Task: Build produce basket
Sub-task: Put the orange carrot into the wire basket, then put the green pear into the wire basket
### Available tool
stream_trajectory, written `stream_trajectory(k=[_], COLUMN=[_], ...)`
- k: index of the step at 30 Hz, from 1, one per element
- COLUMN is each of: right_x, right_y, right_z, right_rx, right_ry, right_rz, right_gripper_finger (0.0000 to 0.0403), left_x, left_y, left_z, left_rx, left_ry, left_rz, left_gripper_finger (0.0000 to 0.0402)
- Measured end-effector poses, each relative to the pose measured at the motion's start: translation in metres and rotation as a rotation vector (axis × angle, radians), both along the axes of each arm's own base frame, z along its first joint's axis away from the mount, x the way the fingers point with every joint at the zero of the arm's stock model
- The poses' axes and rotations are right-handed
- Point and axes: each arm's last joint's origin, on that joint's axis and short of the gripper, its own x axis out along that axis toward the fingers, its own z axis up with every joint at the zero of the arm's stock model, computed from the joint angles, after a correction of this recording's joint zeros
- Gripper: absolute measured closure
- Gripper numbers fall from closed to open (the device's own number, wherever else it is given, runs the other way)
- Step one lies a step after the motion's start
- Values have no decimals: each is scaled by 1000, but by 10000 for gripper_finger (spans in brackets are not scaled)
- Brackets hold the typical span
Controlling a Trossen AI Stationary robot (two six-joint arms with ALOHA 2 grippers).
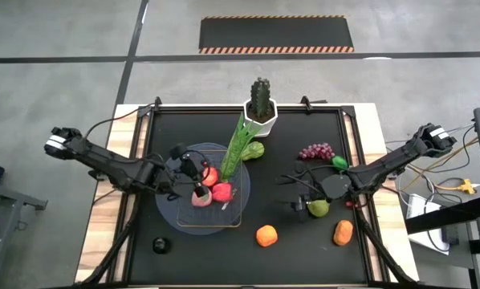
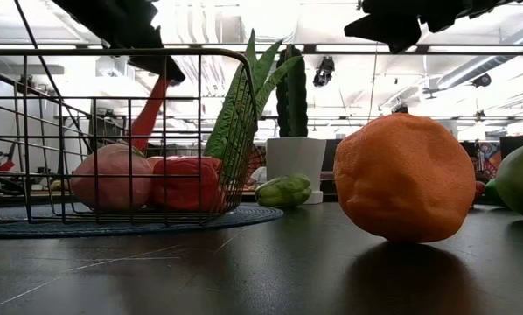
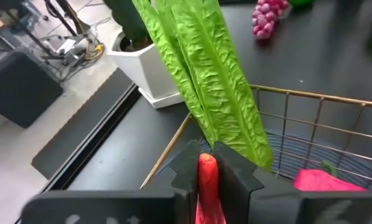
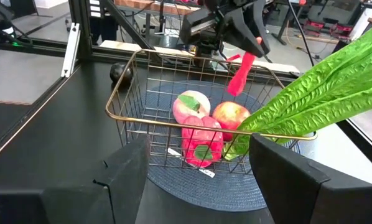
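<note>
A shallow brass-coloured wire-mesh basket (image 1: 238, 210) on a round grey-blue mat (image 1: 166, 210) sits at about eight o'clock from the table's centre. The left gripper (image 1: 197, 170) hangs above it, clenched on a slim red chilli pepper (image 4: 241, 73). Inside lie a pink apple (image 4: 191, 106), a red apple (image 4: 230, 116), a red bell pepper (image 4: 203, 142) and a long green leafy stalk (image 1: 236, 148). The right gripper (image 1: 298, 195), jaws spread, grasping nothing, hovers at four o'clock beside a green pear (image 1: 319, 208).
</note>
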Motion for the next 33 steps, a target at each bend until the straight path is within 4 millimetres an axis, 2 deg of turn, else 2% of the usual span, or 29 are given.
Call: stream_trajectory(k=[15, 24, 28, 33], right_x=[0, -4, -6, -9], right_y=[0, -2, -5, -11], right_z=[-2, -9, -9, -5], right_rx=[66, 202, 245, 288], right_ry=[7, 127, 191, 273], right_rz=[-18, -89, -197, -376], right_gripper_finger=[128, 139, 146, 155], left_x=[1, 3, 11, 17], left_y=[0, -4, -18, -36], left_z=[2, 44, 54, 58], left_rx=[-11, -69, -40, 39], left_ry=[-19, -164, -264, -329], left_rz=[8, -68, -216, -325], left_gripper_finger=[276, 271, 271, 271])
